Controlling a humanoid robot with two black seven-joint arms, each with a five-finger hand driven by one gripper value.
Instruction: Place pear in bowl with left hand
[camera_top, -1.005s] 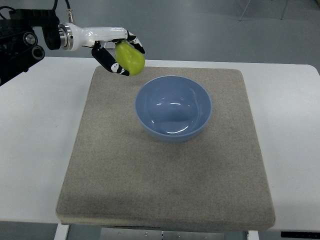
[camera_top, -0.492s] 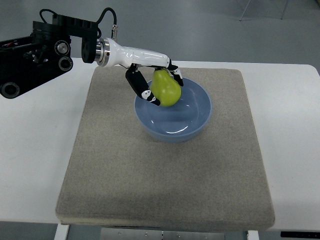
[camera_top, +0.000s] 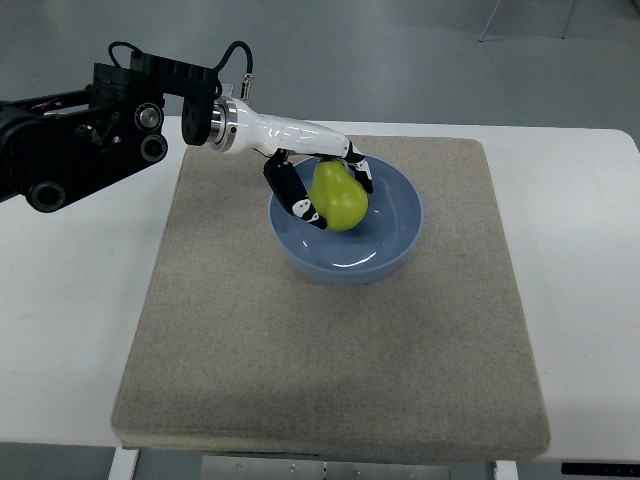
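My left hand (camera_top: 325, 193) reaches in from the upper left and is shut on a yellow-green pear (camera_top: 337, 198). Its black fingers (camera_top: 294, 194) wrap the pear's left side and top. The pear hangs inside the left half of a blue bowl (camera_top: 395, 235), just above the bowl's floor; whether it touches the floor I cannot tell. The bowl stands on a grey mat (camera_top: 330, 340). The right hand is out of view.
The mat lies on a white table (camera_top: 70, 300). The left arm's black body (camera_top: 90, 125) sits over the table's far left corner. Grey floor shows beyond the table's far edge.
The left hand carried the pear from above the mat's far left corner rightward and down into the bowl. In the last half second it sank slightly lower.
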